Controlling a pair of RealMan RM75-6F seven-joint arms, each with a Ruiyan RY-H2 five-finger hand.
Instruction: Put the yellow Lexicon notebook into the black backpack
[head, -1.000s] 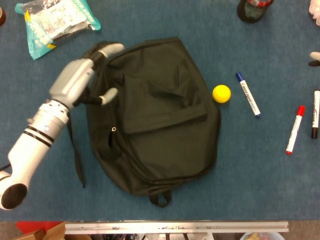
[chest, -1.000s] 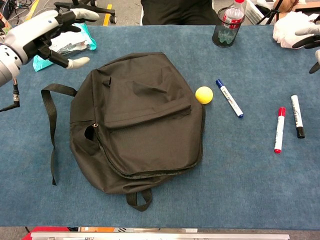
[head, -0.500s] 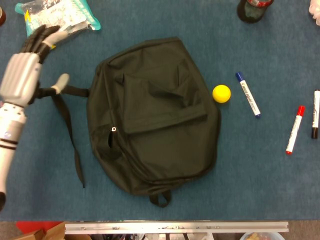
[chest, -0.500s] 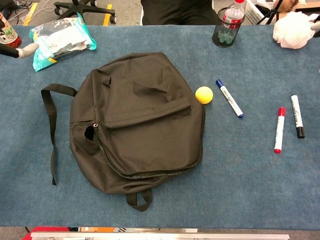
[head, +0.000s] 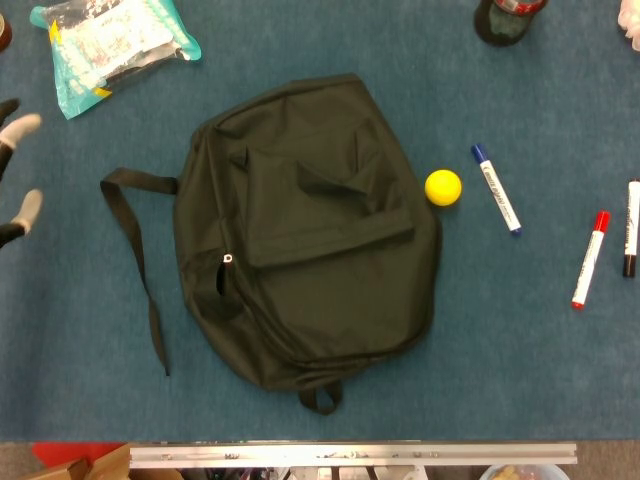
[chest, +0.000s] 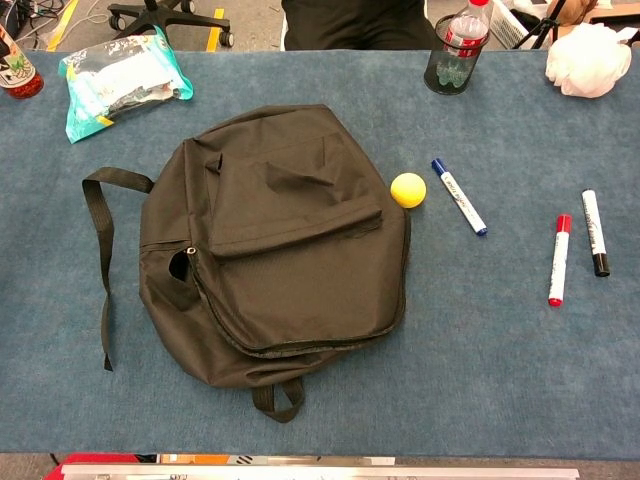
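The black backpack (head: 310, 230) lies flat in the middle of the blue table, front pocket up, also seen in the chest view (chest: 280, 240). Its zipper pull (head: 228, 258) sits at the left side beside a small gap. No yellow notebook shows in either view. Only fingertips of my left hand (head: 18, 130) show at the left edge of the head view, spread apart, holding nothing, well left of the bag's loose strap (head: 140, 260). The chest view shows no hand. My right hand is out of both views.
A teal wipes pack (chest: 120, 75) lies at the back left. A yellow ball (chest: 407, 189) and a blue marker (chest: 460, 197) lie right of the bag, with red (chest: 558, 260) and black (chest: 594, 232) markers further right. A bottle in a cup (chest: 455, 50) and a white wad (chest: 590, 45) stand at the back.
My left hand has pulled away from the bag's top left corner, out to the left edge of the head view. The right hand left the chest view. The bag has not moved.
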